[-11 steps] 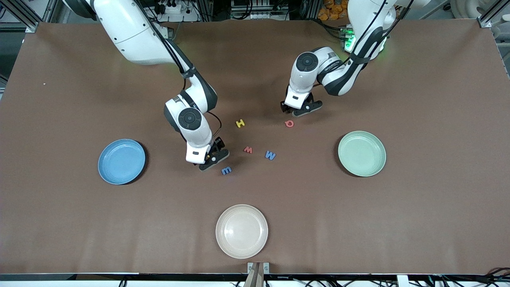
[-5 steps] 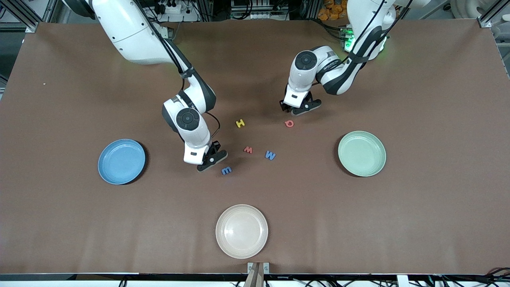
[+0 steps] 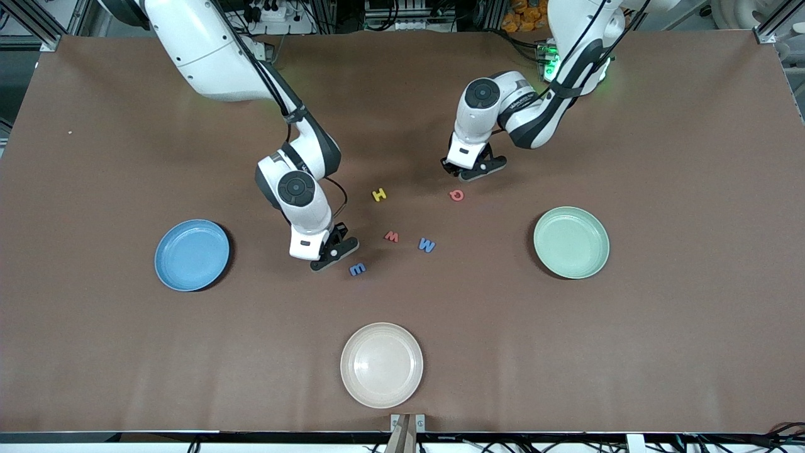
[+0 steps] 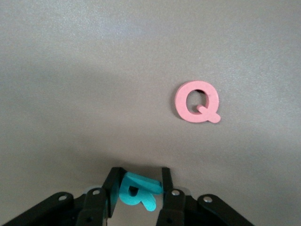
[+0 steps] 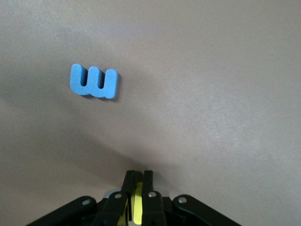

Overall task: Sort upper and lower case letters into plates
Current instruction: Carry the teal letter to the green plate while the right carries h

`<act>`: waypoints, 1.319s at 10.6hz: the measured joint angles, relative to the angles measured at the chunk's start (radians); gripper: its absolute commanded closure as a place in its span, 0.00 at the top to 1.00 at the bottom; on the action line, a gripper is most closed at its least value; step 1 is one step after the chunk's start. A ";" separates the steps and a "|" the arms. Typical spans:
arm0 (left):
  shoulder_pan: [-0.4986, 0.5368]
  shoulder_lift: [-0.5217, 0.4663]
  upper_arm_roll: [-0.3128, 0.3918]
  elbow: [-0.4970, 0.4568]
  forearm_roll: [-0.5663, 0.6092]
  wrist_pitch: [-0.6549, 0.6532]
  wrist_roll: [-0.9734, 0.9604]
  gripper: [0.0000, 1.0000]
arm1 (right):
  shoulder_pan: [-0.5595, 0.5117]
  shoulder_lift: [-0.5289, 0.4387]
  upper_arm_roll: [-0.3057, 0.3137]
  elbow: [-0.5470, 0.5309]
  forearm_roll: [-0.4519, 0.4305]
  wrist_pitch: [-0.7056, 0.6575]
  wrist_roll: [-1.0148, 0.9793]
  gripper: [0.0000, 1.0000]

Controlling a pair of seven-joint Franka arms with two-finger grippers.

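Teal letter now clamped in left pincer, right pincer closed on a thin yellow letter

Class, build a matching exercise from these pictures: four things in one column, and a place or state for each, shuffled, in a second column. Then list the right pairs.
Things
1. teal letter
2. pink Q
3. thin yellow letter
4. cream plate

Places or states
A. lies loose on the table, near the left gripper
B. stands empty, nearest the front camera
C. pinched in the right gripper
D. clamped in the left gripper

Pairs: 1-D, 2-A, 3-C, 4-B
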 measured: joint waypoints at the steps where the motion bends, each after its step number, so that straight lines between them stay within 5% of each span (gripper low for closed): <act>1: 0.000 0.000 0.000 0.000 0.000 0.000 0.000 0.35 | -0.001 -0.022 -0.006 0.009 0.000 -0.040 0.002 0.00; 9: 0.043 -0.075 0.003 0.008 0.005 -0.107 0.084 0.32 | -0.150 -0.158 -0.166 0.015 0.000 -0.182 -0.005 0.00; 13: 0.124 -0.183 0.021 0.024 -0.185 -0.255 0.474 0.32 | -0.274 -0.176 -0.176 -0.021 -0.001 -0.278 -0.031 0.00; 14: 0.148 -0.217 0.042 0.033 -0.219 -0.318 0.595 0.33 | -0.294 -0.175 -0.176 -0.043 -0.001 -0.278 -0.031 0.07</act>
